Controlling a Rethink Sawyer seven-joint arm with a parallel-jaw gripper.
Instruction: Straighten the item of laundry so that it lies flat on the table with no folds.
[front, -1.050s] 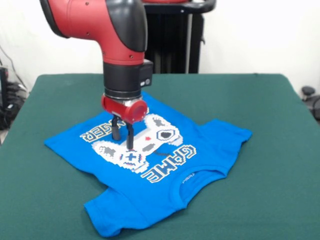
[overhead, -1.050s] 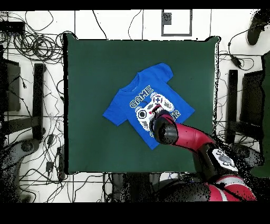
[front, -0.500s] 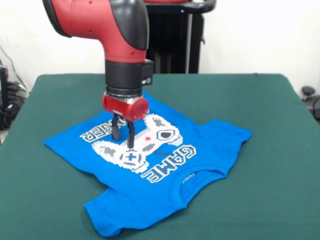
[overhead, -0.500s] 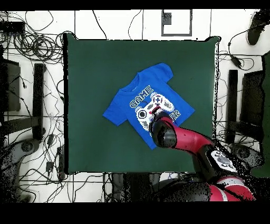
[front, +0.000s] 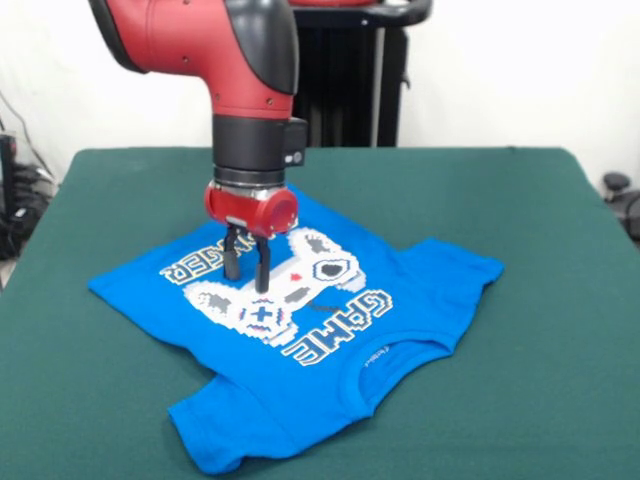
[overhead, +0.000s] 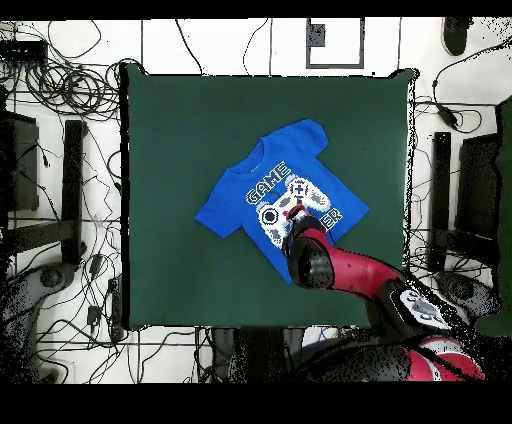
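Right now the green table (front: 560, 200) carries the blue T-shirt (front: 340, 390) near its middle, print up, one sleeve toward the near edge. The gripper (front: 247, 279) stands over the controller print (front: 320, 272), its fingers slightly parted, holding nothing.

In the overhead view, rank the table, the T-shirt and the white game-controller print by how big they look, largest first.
1. The table, by far the largest.
2. The T-shirt, covering a small part of the tabletop.
3. The game-controller print, which sits within the shirt; the arm hides part of it, but it is clearly smallest.
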